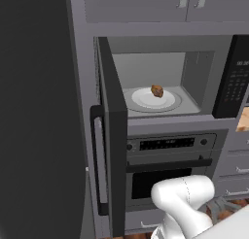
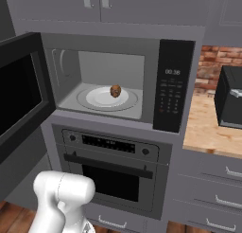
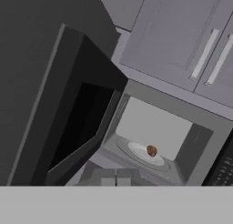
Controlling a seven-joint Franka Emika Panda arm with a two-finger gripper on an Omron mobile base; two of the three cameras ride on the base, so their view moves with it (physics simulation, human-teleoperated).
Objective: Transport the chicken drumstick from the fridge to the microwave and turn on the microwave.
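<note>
A: How is the gripper (image 3: pixel 115 181)?
B: Clenched tight on nothing, its tips pressed together, well short of the microwave (image 2: pixel 176 52).

A: Any writing?
B: The black keypad panel (image 2: pixel 173 85) shows 00:38.

A: And the chicken drumstick (image 2: pixel 115 90)?
B: A small golden-brown lump on the pale round turntable (image 2: pixel 94 97), inside the grey cavity. The door (image 1: pixel 113 136) stands swung open to the left.

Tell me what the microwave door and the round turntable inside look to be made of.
Microwave door: dark, glossy window in a matte grey frame, likely glass and painted metal; being rendered leaves it open. Turntable: pale, smooth disc with a raised rim, likely glass or ceramic. The chicken drumstick sits on it.
</note>
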